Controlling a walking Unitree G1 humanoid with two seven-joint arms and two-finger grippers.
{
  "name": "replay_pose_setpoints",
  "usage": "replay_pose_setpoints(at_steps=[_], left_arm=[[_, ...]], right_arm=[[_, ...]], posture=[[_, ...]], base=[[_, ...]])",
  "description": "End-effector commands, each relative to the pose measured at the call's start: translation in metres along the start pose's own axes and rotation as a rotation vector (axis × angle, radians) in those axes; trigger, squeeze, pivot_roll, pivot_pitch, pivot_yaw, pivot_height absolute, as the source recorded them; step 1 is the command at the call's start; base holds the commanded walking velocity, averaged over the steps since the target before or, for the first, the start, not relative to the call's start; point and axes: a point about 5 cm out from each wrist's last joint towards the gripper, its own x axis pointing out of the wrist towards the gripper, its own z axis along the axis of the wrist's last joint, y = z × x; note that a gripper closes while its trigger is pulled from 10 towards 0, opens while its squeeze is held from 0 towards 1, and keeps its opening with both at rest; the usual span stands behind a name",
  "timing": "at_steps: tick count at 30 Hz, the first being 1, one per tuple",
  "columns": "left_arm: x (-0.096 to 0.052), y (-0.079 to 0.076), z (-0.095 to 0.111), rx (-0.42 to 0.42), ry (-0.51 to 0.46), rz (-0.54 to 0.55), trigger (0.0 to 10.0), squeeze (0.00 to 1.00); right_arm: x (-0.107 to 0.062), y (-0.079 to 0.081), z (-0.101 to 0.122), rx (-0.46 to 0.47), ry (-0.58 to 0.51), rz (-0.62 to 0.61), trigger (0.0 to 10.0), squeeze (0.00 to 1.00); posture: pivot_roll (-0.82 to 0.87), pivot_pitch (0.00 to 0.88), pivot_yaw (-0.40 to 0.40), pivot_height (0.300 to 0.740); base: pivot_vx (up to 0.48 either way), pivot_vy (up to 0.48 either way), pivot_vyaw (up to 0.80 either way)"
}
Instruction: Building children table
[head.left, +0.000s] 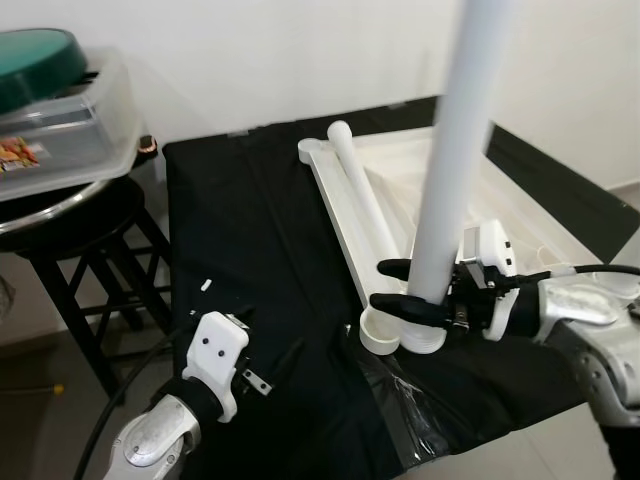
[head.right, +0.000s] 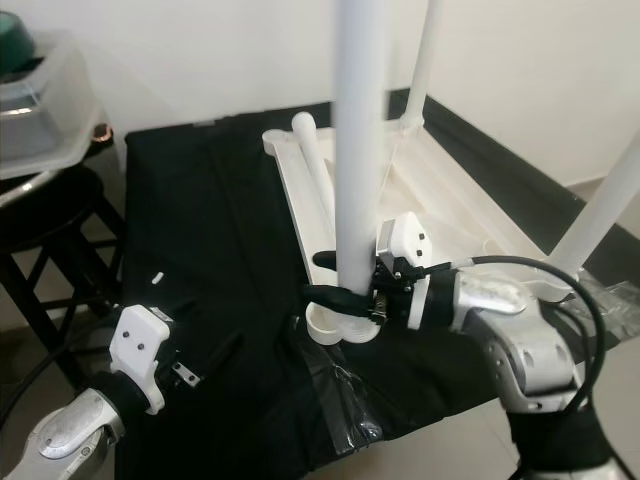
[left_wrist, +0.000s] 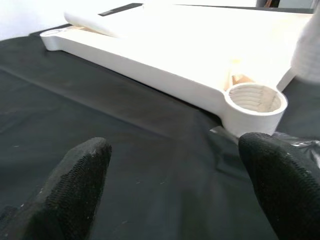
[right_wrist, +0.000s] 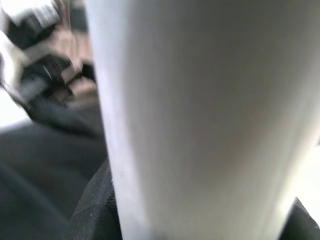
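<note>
no words or numbers can be read; the sticker on the plastic box (red and yellow) is too blurred.

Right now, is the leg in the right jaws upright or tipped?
Upright. The white leg is held near vertical in the air by the empty corner socket of the tabletop; the right gripper clamps it low.
</note>
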Motion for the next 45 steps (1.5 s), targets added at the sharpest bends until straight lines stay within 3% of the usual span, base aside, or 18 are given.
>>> replay_pose_setpoints(at_steps=[1, 7, 16, 32, 39, 45], left_arm=[[-0.002, -0.003, 0.001, -0.017, -0.013, -0.018, 10.0, 0.0], [-0.007, -0.01, 0.011, -0.025, -0.073, -0.064, 10.0, 0.0], [-0.01, -0.011, 0.017, -0.012, -0.1, -0.065, 10.0, 0.0], [-0.017, -0.009, 0.023, -0.126, -0.134, -0.081, 10.0, 0.0], [-0.024, -0.015, 0.027, -0.147, -0.163, -0.186, 10.0, 0.0], [-0.029, -0.02, 0.027, -0.216, -0.16, -0.28, 10.0, 0.0]], right_arm=[[0.004, 0.002, 0.0, -0.033, 0.007, 0.038, 10.0, 0.0], [0.013, -0.006, 0.034, -0.068, -0.135, 0.234, 10.0, 0.0], [0.023, -0.011, 0.049, -0.127, -0.196, 0.319, 10.0, 0.0], [0.053, -0.008, 0.039, -0.154, -0.23, 0.346, 10.0, 0.0], [0.051, -0.008, 0.035, -0.158, -0.21, 0.358, 10.0, 0.0], [0.054, -0.008, 0.031, -0.158, -0.208, 0.36, 10.0, 0.0]], posture=[[0.02, 0.28, 0.037, 0.74], [0.03, 0.316, 0.046, 0.74], [0.04, 0.326, 0.042, 0.74], [0.05, 0.34, 0.036, 0.74], [0.05, 0.345, 0.034, 0.74], [0.05, 0.347, 0.032, 0.74]], base=[[0.0, 0.0, 0.0], [0.0, 0.0, 0.0], [0.0, 0.0, 0.0], [0.0, 0.0, 0.0], [0.0, 0.0, 0.0], [0.0, 0.0, 0.0]])
